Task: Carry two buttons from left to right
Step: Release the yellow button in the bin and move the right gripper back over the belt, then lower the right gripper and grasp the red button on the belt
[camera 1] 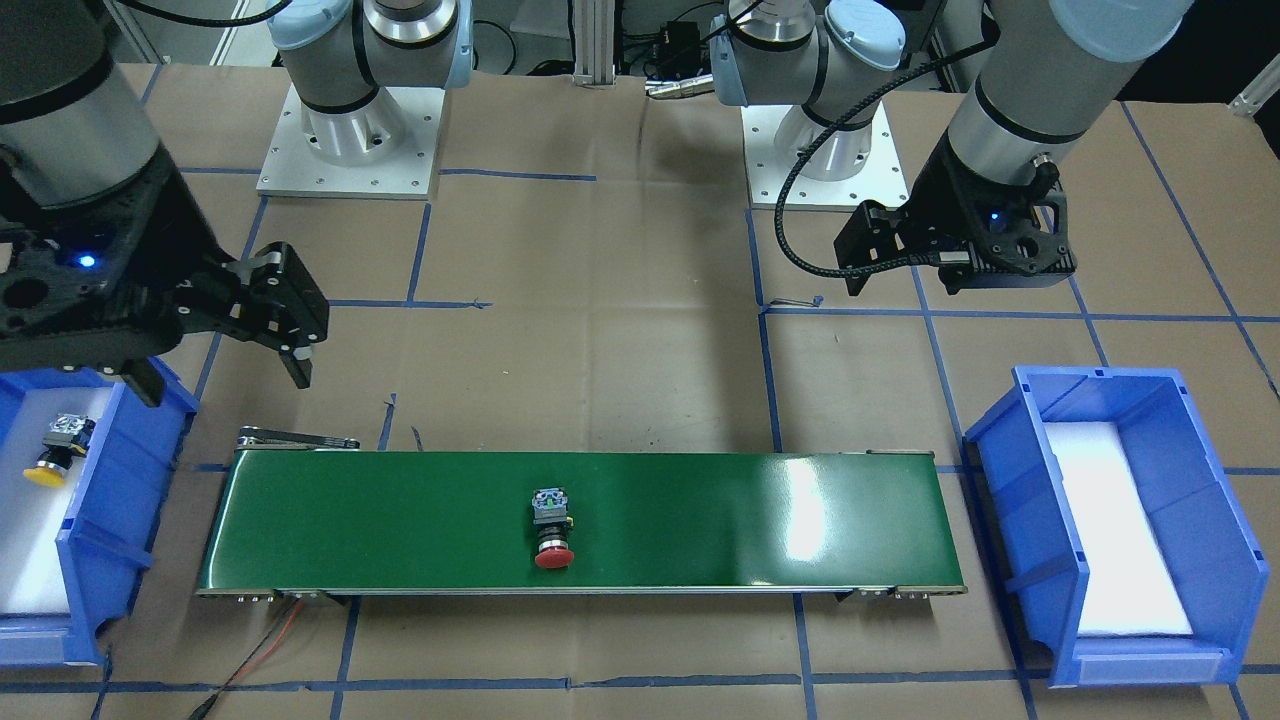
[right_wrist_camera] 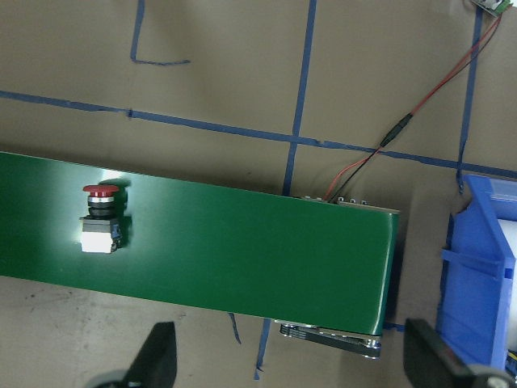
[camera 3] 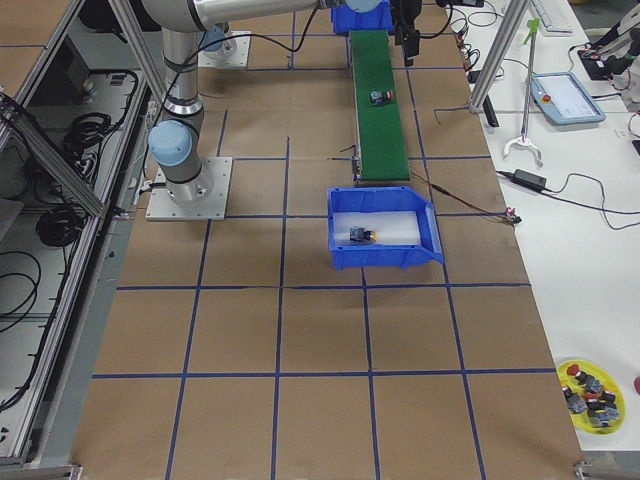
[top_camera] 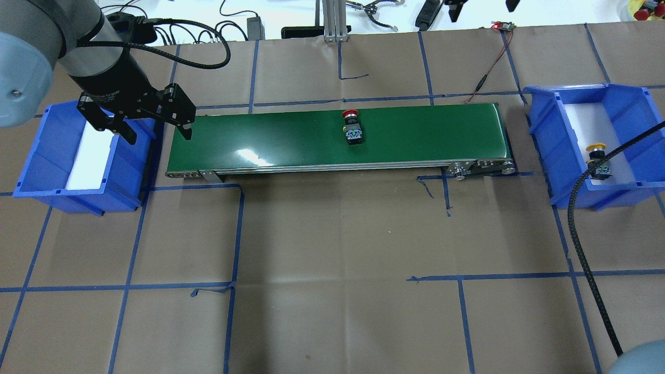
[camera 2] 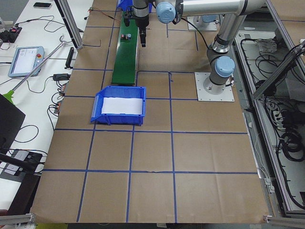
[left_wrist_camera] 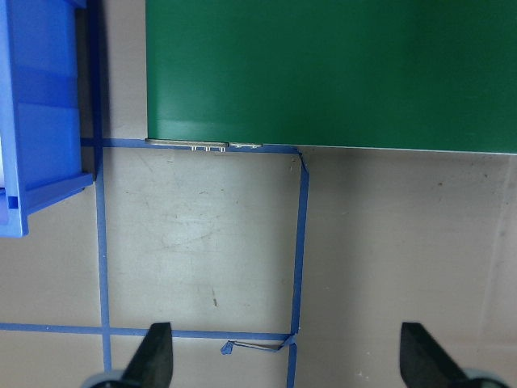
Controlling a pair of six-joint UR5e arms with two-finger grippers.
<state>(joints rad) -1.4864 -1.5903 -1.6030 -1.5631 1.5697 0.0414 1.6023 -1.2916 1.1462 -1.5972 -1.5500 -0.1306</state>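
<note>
Button with red cap [top_camera: 353, 127] lies on conveyor [top_camera: 280, 137].

On your desk [top_camera: 337, 234], a green conveyor belt [top_camera: 286, 137] lies between a blue bin [top_camera: 44, 156] and a second blue bin [top_camera: 545, 140].

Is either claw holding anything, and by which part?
Nothing is held. The left claw and right claw are both open and empty; the red button lies on the belt.
</note>
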